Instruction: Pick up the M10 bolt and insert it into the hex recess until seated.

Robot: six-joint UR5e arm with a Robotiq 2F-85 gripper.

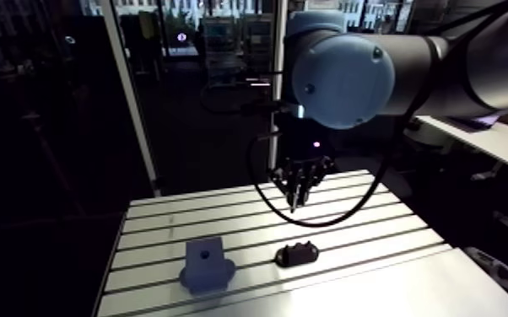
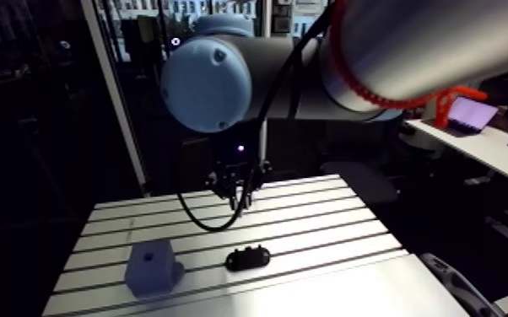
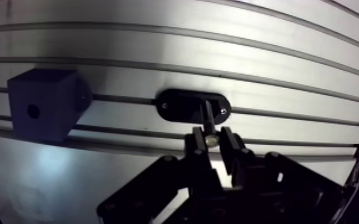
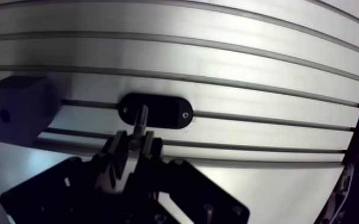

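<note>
M10 bolt (image 3: 208, 113), where is it now?

— Clamped in the gripper (image 3: 212, 138), sticking out past the fingertips toward twelve o'clock, in the air above the table (image 3: 265, 71).

— What could go wrong?

— I'd judge the pinch slim. If the bolt meets a recess edge off-centre, or with its flats turned, it could tilt or slip between the fingers (image 3: 197, 142). I cannot tell which part carries the hex recess: the black oval plate (image 3: 182, 106) lies at twelve, and the dark block (image 3: 42, 104), with a round hole, lies at about ten.

— And the jaws?

— Nearly closed, only the bolt's width apart, touching nothing else.
</note>
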